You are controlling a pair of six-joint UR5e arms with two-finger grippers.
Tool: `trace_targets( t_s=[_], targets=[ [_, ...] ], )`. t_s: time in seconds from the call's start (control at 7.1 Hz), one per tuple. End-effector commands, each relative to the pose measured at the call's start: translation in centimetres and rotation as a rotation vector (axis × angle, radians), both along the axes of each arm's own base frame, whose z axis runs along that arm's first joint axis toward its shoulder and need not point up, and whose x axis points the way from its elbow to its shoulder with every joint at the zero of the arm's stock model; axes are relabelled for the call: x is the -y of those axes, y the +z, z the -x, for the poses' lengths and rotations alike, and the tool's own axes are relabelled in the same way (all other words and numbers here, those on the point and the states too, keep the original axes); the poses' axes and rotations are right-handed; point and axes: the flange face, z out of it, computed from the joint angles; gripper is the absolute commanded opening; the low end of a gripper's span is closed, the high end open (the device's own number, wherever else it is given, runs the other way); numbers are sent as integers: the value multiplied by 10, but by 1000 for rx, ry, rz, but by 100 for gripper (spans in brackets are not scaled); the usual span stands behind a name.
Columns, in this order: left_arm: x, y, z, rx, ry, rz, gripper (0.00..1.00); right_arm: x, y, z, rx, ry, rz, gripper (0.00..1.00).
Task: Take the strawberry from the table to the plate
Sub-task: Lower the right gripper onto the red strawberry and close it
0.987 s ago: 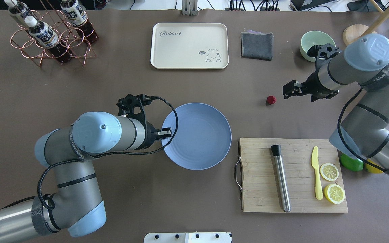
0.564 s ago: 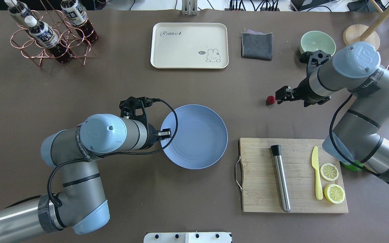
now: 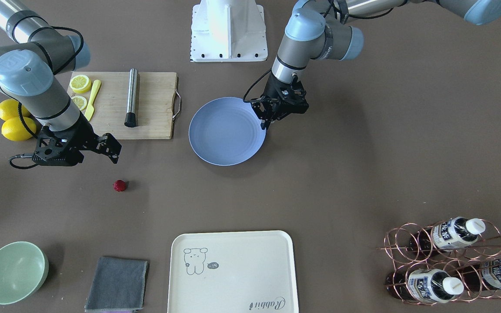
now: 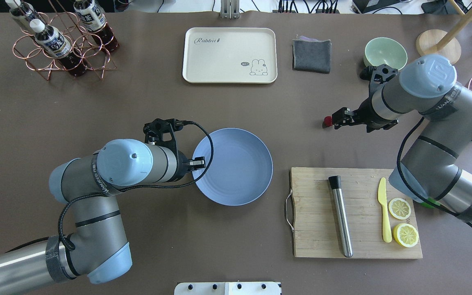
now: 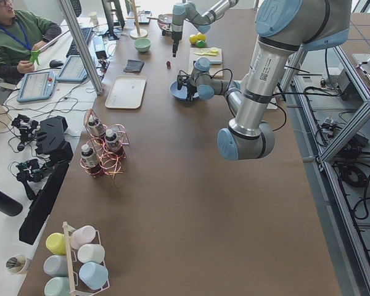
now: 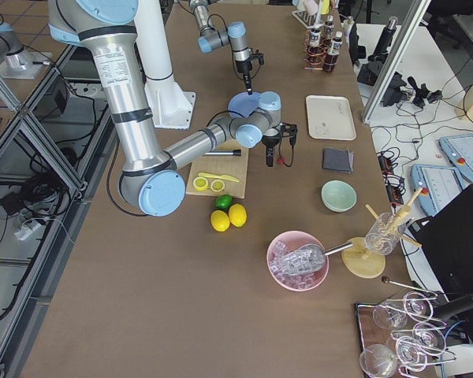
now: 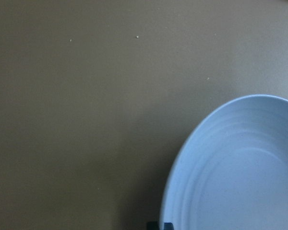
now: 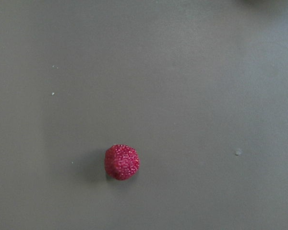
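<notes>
The strawberry (image 3: 120, 185) is a tiny dark-red bumpy berry lying on the bare table (image 4: 137, 94). In the overhead view my right gripper (image 4: 336, 119) partly covers the strawberry (image 4: 326, 121). The front view shows this gripper (image 3: 112, 150) open and hovering just robot-side of the berry, not touching it. The right wrist view has the strawberry (image 8: 122, 162) below centre and no fingers. The blue-grey plate (image 4: 240, 172) lies mid-table. My left gripper (image 4: 202, 160) is shut on its left rim, and the left wrist view shows the plate (image 7: 240, 172) close.
A wooden cutting board (image 4: 314, 213) with a steel muddler (image 4: 340, 217), yellow knife (image 4: 384, 213) and lemon slices (image 4: 400, 208) lies right of the plate. At the far side are a cream tray (image 4: 230, 55), grey cloth (image 4: 312, 55), green bowl (image 4: 385, 51) and bottle rack (image 4: 60, 41).
My right gripper has moved left over the table and now reaches the strawberry. The left gripper has lowered the plate a little.
</notes>
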Motion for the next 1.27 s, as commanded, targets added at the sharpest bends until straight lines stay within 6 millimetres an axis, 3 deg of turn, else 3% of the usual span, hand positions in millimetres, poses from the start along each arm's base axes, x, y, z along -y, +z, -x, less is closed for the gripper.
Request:
trace_targets(
  t_s=[0.0,0.14,0.28,0.7,1.13],
  targets=[
    [6,1,5,2,-9,0,0,16,-8,20,-5,0,-4,100],
    [5,1,4,2,-10,1,55,21,-7,23,-10,0,-1,100],
    [7,4,8,5,-34,-13,97,24,-11,23,-7,5,-4,100],
    [10,6,11,-1,-40,-19,98,48,-6,44,-32,8,9,100],
    [12,5,13,-3,-40,-18,98,47,10,52,-63,6,8,98]
  ],
)
